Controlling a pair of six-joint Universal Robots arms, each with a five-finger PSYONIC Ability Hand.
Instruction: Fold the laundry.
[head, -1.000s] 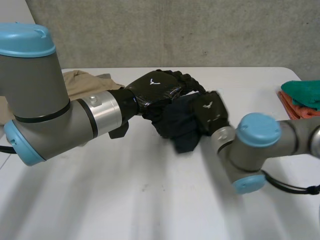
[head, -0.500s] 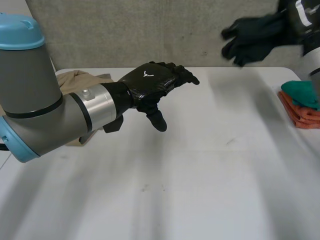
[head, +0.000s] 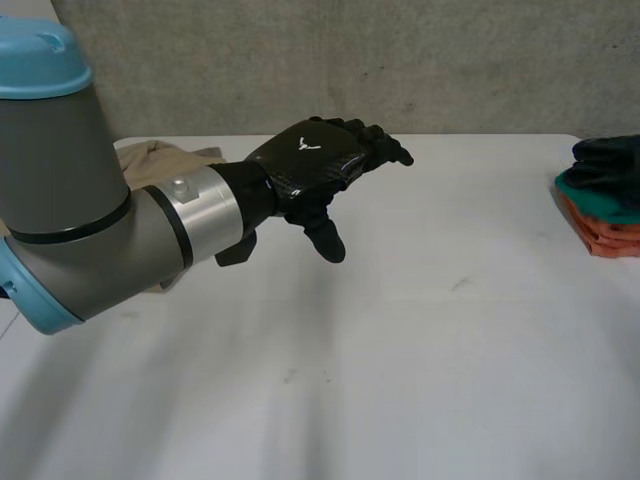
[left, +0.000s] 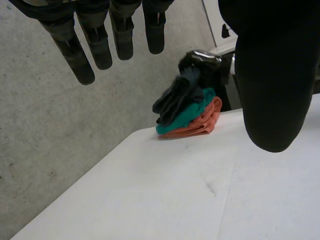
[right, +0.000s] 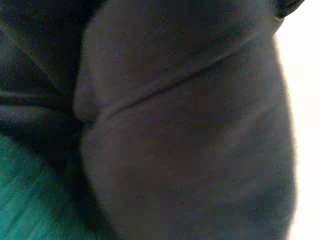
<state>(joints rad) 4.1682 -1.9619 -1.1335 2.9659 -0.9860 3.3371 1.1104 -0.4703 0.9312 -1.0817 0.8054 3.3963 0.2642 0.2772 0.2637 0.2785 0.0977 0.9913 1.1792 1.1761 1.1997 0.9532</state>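
A folded dark cloth (head: 608, 158) lies on top of a stack at the table's right edge, over a green cloth (head: 592, 192) and an orange cloth (head: 600, 236). In the left wrist view my right hand (left: 194, 74) rests on that stack with the dark cloth (left: 171, 104) bunched in it. The right wrist view has dark cloth (right: 190, 140) pressed close under the palm, with green cloth (right: 22, 205) beside it. My left hand (head: 315, 160) hovers open over the middle of the table, fingers (left: 82, 57) straight, holding nothing.
A crumpled beige garment (head: 160, 160) lies at the back left, partly behind my left arm. The white table (head: 400, 350) stretches bare in front of the left hand. A grey wall stands behind the table.
My right hand took the dark cloth from the middle of the table, lifted it up and right, and brought it down onto the stack. The left hand stayed open and barely moved.
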